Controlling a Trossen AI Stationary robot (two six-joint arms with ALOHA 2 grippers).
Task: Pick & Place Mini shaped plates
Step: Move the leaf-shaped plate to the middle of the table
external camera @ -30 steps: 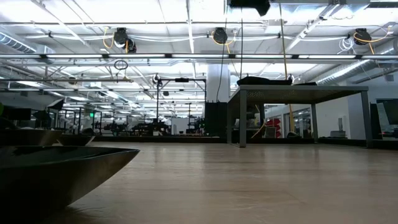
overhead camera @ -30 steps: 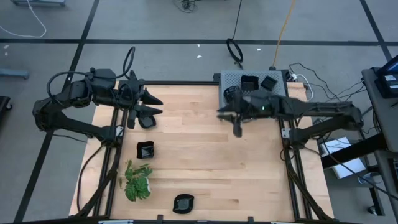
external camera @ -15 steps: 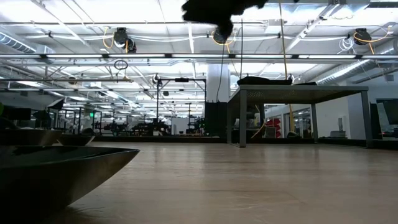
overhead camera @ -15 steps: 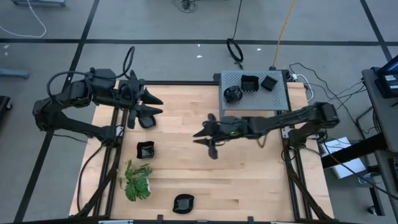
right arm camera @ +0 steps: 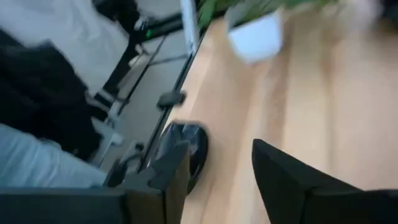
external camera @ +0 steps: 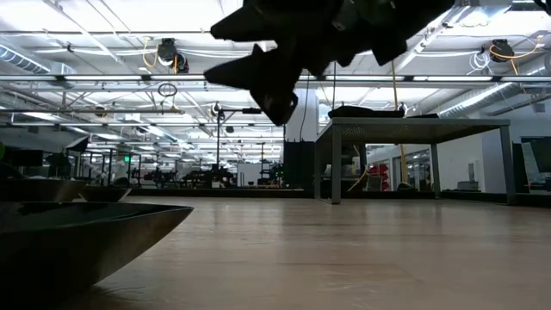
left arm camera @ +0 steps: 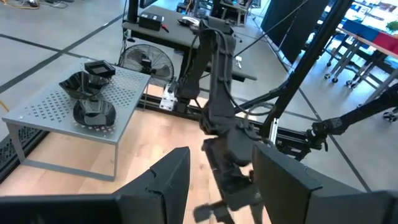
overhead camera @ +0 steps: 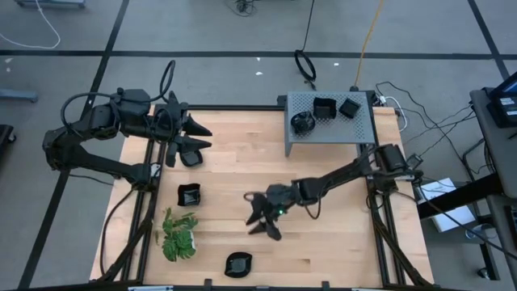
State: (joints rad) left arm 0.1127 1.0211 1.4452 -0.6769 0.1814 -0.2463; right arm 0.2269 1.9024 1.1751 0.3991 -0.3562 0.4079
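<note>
**A:** How far along was it?

**B:** Three mini shaped plates (overhead camera: pixel 325 111) sat on top of the grey perforated box (overhead camera: pixel 359 128) at the far right corner of the table (overhead camera: pixel 242 170). Those looked placed. Three more were off the box: one square plate (overhead camera: pixel 188 195) well to the box's left and nearer the front, one rounded plate (overhead camera: pixel 238 263) near the front edge, far from the box, and a third plate (overhead camera: pixel 190 156) under the left gripper (overhead camera: pixel 194 135).

**A:** What were the grippers doing?

**B:** The right gripper (overhead camera: pixel 260 217) was out over the table, well away from the box toward the front, with its fingers partly open and nothing between them. I judged it to be heading for the rounded plate, which showed ahead of it in the right wrist view (right arm camera: pixel 185 149), though that view was blurred.

**A:** And the left?

**B:** It waited at the far left, across the table from the box, jaws apart and empty.

**A:** So roughly half done?

**B:** Of what was visible, yes. The plant (overhead camera: pixel 178 235) wasn't part of it.
</note>
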